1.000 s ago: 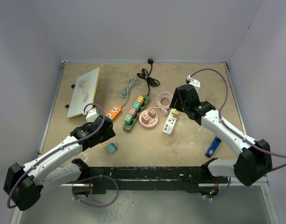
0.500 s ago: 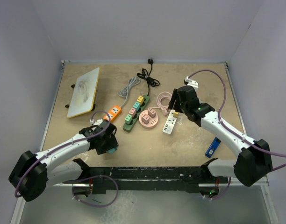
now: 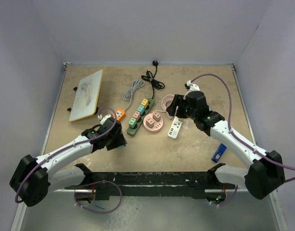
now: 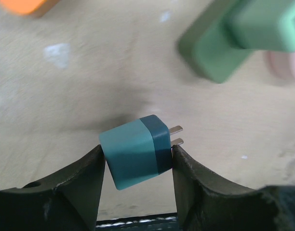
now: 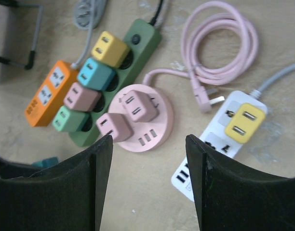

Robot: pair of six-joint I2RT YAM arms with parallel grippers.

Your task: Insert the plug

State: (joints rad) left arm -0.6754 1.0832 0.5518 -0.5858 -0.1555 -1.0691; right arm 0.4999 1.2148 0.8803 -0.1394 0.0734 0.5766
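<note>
My left gripper is shut on a two-tone teal cube plug. It holds the plug just above the table, prongs pointing right. In the top view this gripper is just left of the near end of the green power strip; that end also shows in the left wrist view. My right gripper is open and empty, hovering above the pink round socket hub and the white power strip. In the top view it is right of the green strip.
The green strip carries several coloured cube plugs. An orange strip lies left of it. A pink cable coil, a grey cable, a black cable, a white board and a blue object lie around.
My left gripper closed on the teal plug where it lay near the front edge, then carried it up and right toward the green strip. My right gripper shifted slightly left.
</note>
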